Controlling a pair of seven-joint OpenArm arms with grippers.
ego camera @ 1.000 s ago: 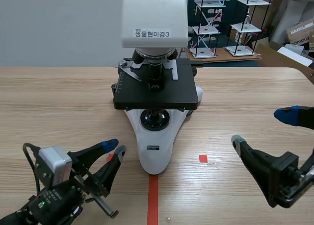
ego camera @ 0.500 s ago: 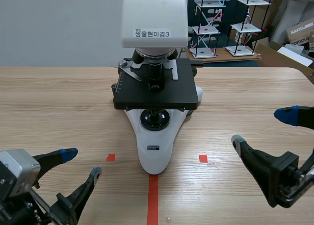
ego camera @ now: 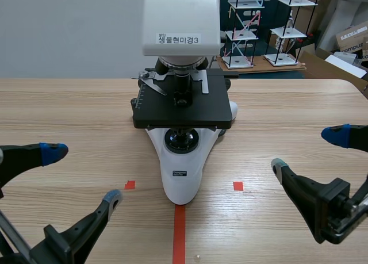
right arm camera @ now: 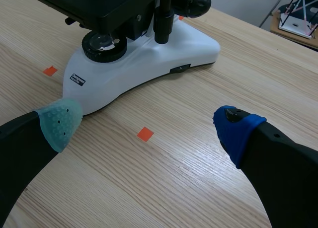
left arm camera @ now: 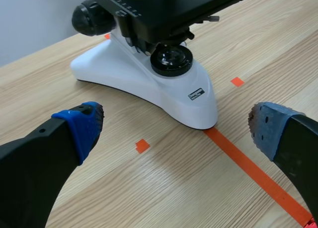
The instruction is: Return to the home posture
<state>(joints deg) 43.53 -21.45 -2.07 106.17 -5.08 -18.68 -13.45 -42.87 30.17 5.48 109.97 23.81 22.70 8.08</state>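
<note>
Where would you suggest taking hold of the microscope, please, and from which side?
Probably the white base, low down, with the left gripper and right gripper closing in from either flank: its sides lie exposed beneath the black stage, whereas the front tapers.

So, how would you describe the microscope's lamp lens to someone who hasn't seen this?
On the wooden table stands a white microscope. On its foot, directly under the black stage, sits the lamp lens: a black ring round clear glass. It is the foot's only round dark part.
</note>
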